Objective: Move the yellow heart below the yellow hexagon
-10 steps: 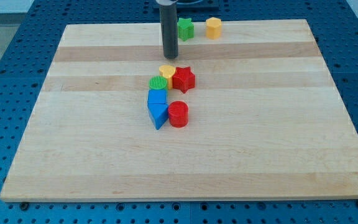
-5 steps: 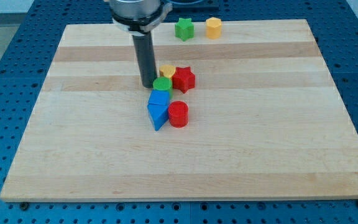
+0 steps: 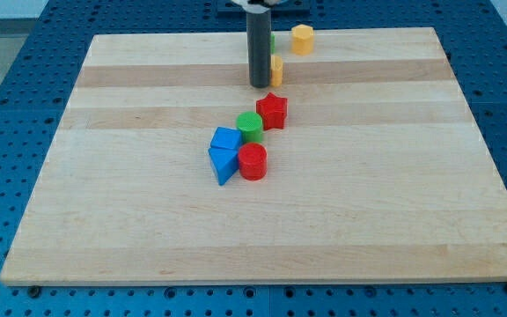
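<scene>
My tip (image 3: 260,84) has swung from the view's left of the block cluster up toward the view's top, and now stands against the left side of the yellow heart (image 3: 276,70). The yellow heart has left its spot beside the red star (image 3: 272,111) and sits higher on the desk, nearer the yellow hexagon (image 3: 302,40). The green cylinder (image 3: 250,126) and red star have shifted to the view's right, and the rod now hides most of the green star.
</scene>
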You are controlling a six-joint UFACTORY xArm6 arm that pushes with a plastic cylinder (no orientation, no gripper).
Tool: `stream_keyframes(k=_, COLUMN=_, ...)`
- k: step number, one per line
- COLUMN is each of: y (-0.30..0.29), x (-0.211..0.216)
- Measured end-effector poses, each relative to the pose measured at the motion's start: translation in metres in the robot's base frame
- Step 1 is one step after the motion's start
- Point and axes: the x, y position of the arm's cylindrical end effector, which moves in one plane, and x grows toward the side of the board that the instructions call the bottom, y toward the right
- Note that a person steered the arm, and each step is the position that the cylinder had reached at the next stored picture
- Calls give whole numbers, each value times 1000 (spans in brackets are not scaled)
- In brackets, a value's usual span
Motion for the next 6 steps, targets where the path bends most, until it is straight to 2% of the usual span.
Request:
stream_keyframes(k=2, y=15, x=-22)
stream_keyframes(k=5, y=48, x=-26)
stream_keyframes(k=6, y=54, x=-15)
